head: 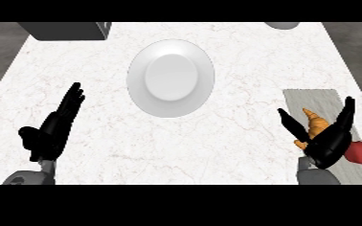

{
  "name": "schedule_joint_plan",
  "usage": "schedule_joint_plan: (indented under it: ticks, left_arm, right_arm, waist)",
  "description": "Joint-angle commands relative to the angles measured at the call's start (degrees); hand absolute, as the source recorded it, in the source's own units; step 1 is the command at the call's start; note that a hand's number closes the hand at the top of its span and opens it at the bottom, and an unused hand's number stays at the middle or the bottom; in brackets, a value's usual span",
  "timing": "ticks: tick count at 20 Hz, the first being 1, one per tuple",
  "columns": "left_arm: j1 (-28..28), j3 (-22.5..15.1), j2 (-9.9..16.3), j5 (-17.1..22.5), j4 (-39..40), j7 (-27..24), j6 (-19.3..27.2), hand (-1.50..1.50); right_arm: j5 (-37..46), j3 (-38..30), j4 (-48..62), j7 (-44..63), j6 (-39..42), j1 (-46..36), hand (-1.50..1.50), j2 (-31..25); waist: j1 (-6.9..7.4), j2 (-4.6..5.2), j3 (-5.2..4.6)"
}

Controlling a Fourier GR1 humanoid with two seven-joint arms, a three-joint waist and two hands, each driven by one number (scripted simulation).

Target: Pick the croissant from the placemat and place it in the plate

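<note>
An orange croissant lies on the grey placemat at the right edge of the counter. My right hand stands over it with thumb to the left and straight fingers to the right, the croissant sitting in the gap between them; the hand is open and hides the croissant's near end. A white plate rests in the middle of the counter, well to the left of the croissant. At the lower left, my left hand rests open with fingers pointing up.
A dark grey box sits at the back left corner. A grey rounded object shows at the back right edge. Something red peeks out right of my right hand. White marble counter spreads between plate and hands.
</note>
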Motion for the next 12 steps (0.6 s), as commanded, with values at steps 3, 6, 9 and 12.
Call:
schedule_joint_plan:
  ticks: [3, 6, 9, 12]
  left_arm:
    - [0.1, 0.2, -0.3, -0.5, -1.0, 0.9, 0.5, 0.0]
    - [1.4, 0.5, 0.3, 0.1, -0.8, 0.4, -0.9, 0.0]
    - [1.0, 0.8, 0.0, -0.3, 1.8, -1.7, -1.7, 0.0]
    - [-0.3, 0.6, -1.2, -1.5, 1.9, -1.7, -0.6, 0.0]
  right_arm:
    - [13.9, 0.7, -3.0, 18.7, 9.6, 6.4, -1.5, -0.1]
    - [16.6, 0.9, -6.3, 28.0, 20.9, 6.2, -1.5, -3.3]
    - [19.0, 1.8, -12.3, 38.3, 30.6, 5.4, -1.5, -4.2]
    - [20.2, 3.0, -19.9, 46.4, 39.1, 5.5, -1.5, -4.6]
  waist:
    - [-0.15, -0.1, -0.14]
    - [0.06, -0.22, -0.26]
    - [-0.17, -0.07, -0.13]
    - [-0.13, -0.04, 0.05]
